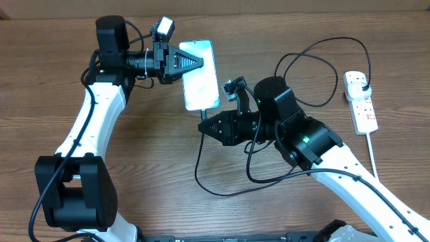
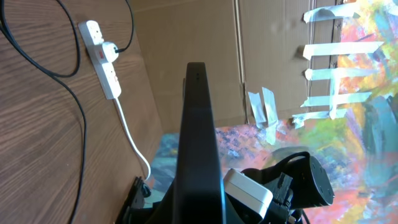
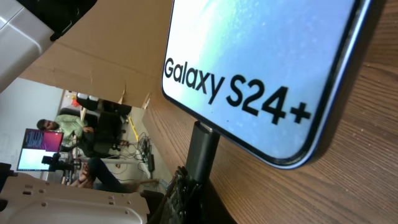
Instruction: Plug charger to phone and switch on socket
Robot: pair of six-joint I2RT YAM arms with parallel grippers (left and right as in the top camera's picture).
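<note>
Near the middle of the worktop (image 1: 148, 151), the left gripper (image 1: 199, 62) pinches the slim, slippery phone (image 1: 202, 82) by its side edge. The right gripper (image 1: 203, 126) clamps the limp charger (image 3: 200, 147) at its stiff tip, likely the best hold, against the phone's bottom edge.

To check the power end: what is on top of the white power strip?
The charger's plug sits in the socket near one end, and nothing else is plugged in. Its pins are hidden, and the switch position is too small to tell.
</note>
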